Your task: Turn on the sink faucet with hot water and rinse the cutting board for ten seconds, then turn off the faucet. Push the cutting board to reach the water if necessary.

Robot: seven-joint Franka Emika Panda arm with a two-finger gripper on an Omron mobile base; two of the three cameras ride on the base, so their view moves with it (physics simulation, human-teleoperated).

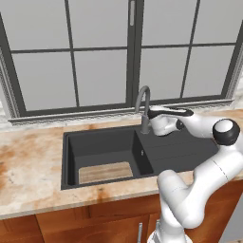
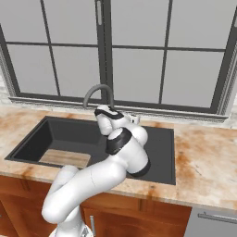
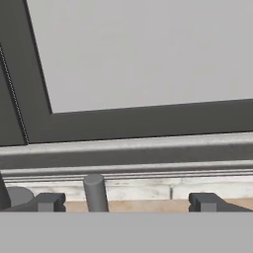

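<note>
The grey gooseneck sink faucet (image 1: 144,102) (image 2: 98,90) stands behind the dark sink (image 1: 182,153) (image 2: 161,147), and no water runs from it. My gripper (image 1: 151,115) (image 2: 103,112) (image 3: 127,202) is right beside the faucet's base, open. In the hand view a short grey rod, the faucet's lever (image 3: 95,192), stands between the two fingertips, nearer the left one (image 3: 49,202), untouched. The light wooden cutting board (image 1: 105,172) (image 2: 65,158) lies flat on the basin floor at the front, well away from the spout.
A large dark-framed window (image 1: 133,52) and its pale sill (image 3: 148,170) rise close behind the faucet. Marbled tan counter (image 1: 28,166) (image 2: 203,157) surrounds the sink. My own arm (image 2: 125,148) reaches across the ribbed drainboard.
</note>
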